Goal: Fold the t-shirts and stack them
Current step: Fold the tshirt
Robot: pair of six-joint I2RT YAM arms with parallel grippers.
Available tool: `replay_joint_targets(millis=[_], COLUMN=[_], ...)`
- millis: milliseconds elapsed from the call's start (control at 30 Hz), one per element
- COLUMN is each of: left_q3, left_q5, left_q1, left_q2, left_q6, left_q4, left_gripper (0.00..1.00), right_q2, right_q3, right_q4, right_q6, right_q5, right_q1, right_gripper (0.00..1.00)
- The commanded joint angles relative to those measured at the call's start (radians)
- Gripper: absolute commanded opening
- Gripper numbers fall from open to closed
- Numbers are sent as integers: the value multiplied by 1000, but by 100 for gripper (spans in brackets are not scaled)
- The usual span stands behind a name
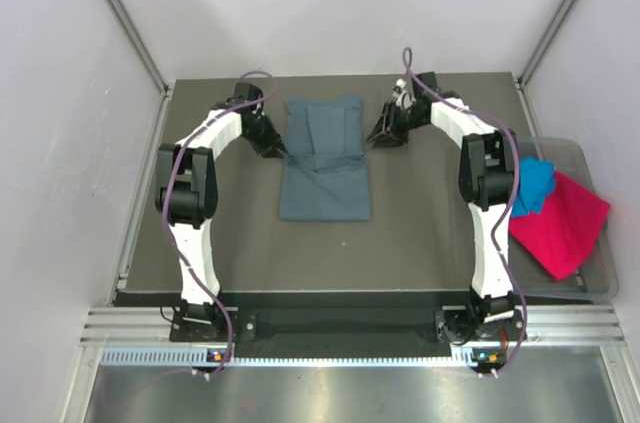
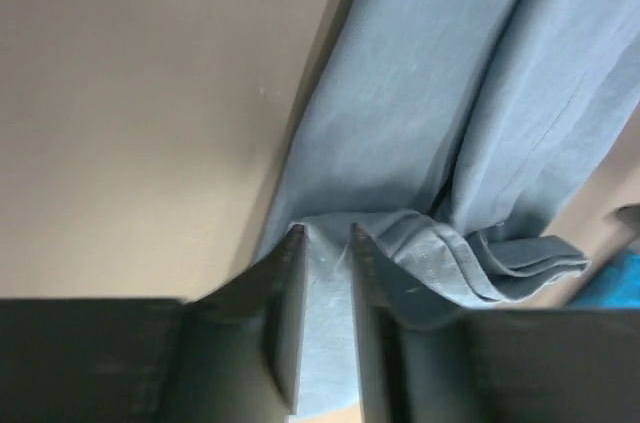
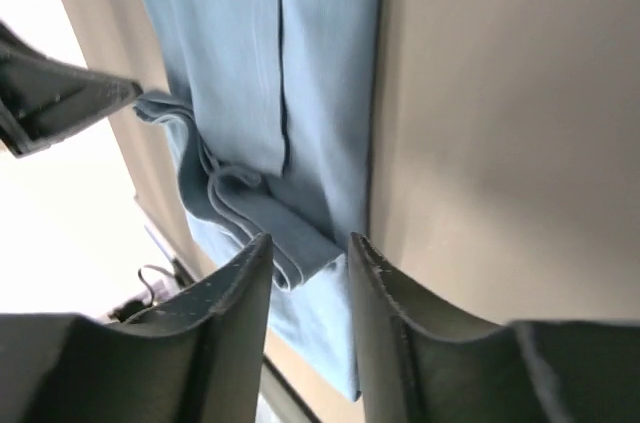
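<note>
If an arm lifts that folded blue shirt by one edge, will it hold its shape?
Probably not. The blue shirt looks thin and soft, and its layers curl loosely at the edge, so it would likely droop and unfold. Pushed, it would probably bunch.

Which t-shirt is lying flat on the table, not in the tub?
The slate-blue t-shirt, lying flat in the middle of the table. The turquoise t-shirt and the pink t-shirt are heaped in the clear tub on the right.

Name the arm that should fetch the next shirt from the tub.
Right. The tub holding the pink shirt and turquoise shirt sits directly beside the right arm; the left gripper is on the far side of the slate-blue shirt.
</note>
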Motion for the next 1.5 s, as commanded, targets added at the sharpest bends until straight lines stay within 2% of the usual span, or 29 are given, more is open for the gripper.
replay_joint_targets(millis=[0,33,100,200,233,267,333,400,533,667,767,1200,1333,1467], left_q3=[64,56,10,-111,-151,-236,-322,-409,-468,-456,-421,-398,-322,-246], left_q5=[-107,-107,-95,-11,21,92,141,186,200,246,246,221,240,229], left_q1=[10,10,10,7,5,1,-24,-61,-125,-144,-150,-171,-171,-158], left_q2=[-89,-113,-194,-303,-326,-366,-397,-408,-347,-238,-176,-155,-72,-6], left_q6=[107,124,132,121,89,69,0,-64,-126,-192,-203,-201,-210,-195], left_q4=[-74,-78,-71,-20,41,76,224,299,498,619,626,626,626,614], left_gripper=[32,37,39,37,35,31,29,27,27,27,27,28,29,29], right_q2=[13,4,-50,-191,-226,-287,-326,-360,-337,-254,-202,1,42,-19], right_q3=[139,150,121,-46,-100,-196,-273,-362,-462,-444,-410,-140,-54,10], right_q4=[-37,-52,-80,-33,36,68,139,241,461,532,543,490,429,266], right_q6=[-44,-54,-87,-88,-76,-41,-12,42,180,231,223,208,187,124], right_q5=[4,11,19,22,24,25,42,86,125,119,143,176,162,174], right_q1=[-48,-49,-39,9,27,67,113,171,234,245,242,155,127,106], right_gripper=[38,40,45,46,46,45,41,36,14,9,8,13,13,14])
